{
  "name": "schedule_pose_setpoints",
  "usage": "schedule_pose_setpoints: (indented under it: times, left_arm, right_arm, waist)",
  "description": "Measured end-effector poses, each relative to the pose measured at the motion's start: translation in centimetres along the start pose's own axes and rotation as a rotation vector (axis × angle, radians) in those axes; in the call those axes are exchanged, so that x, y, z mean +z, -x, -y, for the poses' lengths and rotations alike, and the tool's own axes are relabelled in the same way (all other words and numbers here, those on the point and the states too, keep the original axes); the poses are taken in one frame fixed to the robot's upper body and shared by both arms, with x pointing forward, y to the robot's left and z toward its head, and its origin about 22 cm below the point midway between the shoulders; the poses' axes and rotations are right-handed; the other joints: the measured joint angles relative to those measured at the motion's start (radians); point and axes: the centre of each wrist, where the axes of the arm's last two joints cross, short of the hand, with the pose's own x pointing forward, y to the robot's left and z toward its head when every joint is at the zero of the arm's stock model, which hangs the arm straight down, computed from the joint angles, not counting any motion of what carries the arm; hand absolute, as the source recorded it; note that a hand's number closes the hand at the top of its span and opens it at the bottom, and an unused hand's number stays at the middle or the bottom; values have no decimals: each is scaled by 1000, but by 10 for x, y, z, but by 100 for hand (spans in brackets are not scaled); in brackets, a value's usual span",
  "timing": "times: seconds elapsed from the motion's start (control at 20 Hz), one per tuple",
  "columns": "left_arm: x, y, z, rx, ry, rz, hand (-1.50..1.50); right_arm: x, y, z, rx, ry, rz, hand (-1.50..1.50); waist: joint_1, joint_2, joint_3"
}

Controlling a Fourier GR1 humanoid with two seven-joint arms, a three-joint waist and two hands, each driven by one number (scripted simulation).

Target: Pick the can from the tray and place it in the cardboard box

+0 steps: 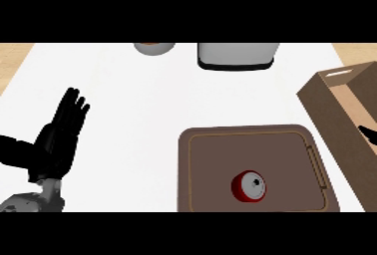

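1 left hand [60, 132]: rested at the left edge, fingers straight and up, holding nothing.
Can [250, 186]: upright on the brown tray [221, 149], untouched — liable to tip if bumped.
Cardboard box [335, 99]: right of the tray — its near wall could catch the can.
Right hand [368, 134]: only a dark sliver at the right edge; fingers, cannot tell.

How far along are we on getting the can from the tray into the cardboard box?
Nothing looks done yet: the red can stands on the brown tray, untouched. Nothing is in hand; the left hand rests open at the left, fingers up, and only a dark tip shows at the right edge, too little to identify. Left: grasp the can, lift it and set it in the cardboard box.
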Motion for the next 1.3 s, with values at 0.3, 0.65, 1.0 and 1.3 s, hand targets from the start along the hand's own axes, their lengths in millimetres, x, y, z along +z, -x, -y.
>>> schedule_pose_setpoints:
  times: [0.3, 0.65, 1.0, 1.3]
  left_arm:
    - [-2, 2, -4, 0, 3, -1, 0]
    - [-7, -4, -2, 1, 11, 6, 0]
    - [-6, -1, -4, 7, 12, 3, 0]
    - [-5, -7, -1, 7, 4, 1, 0]
  right_arm:
    - [1, -62, 2, -3, -143, -46, -150]
    - [-6, -95, -25, -47, -197, -35, -150]
    - [-13, -111, -46, -14, -211, -104, -150]
    - [-26, -116, -68, -33, -242, -128, -150]
  waist:
    - [6, 1, 1]
    - [11, 3, 2]
    - [12, 3, 3]
    - [13, 3, 3]
